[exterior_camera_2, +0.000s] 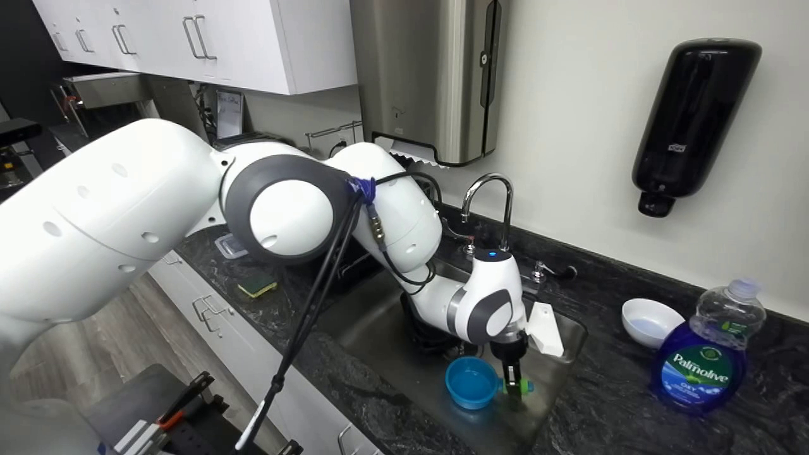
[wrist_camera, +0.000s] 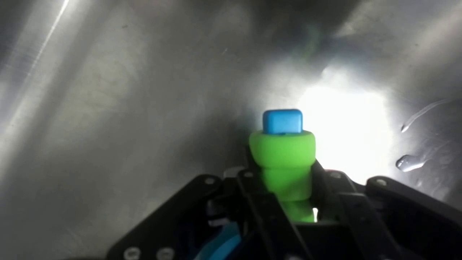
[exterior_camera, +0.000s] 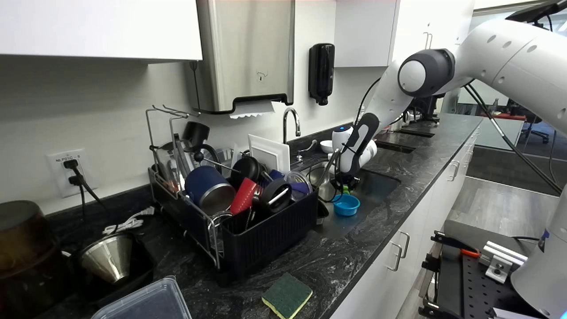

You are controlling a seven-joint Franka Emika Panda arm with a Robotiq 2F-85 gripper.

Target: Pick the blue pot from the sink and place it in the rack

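The blue pot (exterior_camera_2: 471, 384) is inside the metal sink (exterior_camera_2: 373, 319), its mouth facing up, and shows in both exterior views (exterior_camera: 346, 206). Its green handle (wrist_camera: 282, 150) ends in a blue tip (wrist_camera: 283, 121). My gripper (wrist_camera: 283, 173) is shut on this handle, one black finger against each side. Only a sliver of the pot's bowl (wrist_camera: 225, 241) shows past the gripper in the wrist view. Whether the pot touches the sink floor I cannot tell. In an exterior view the rack (exterior_camera: 270, 239) stands beside the sink, filled with dishes.
A curved faucet (exterior_camera_2: 490, 183) rises behind the sink. On the counter are a soap bottle (exterior_camera_2: 698, 360), a white bowl (exterior_camera_2: 651, 322) and a sponge (exterior_camera: 287, 294). A blue mug (exterior_camera: 206, 188), a red item (exterior_camera: 243, 196) and several dark ones crowd the rack.
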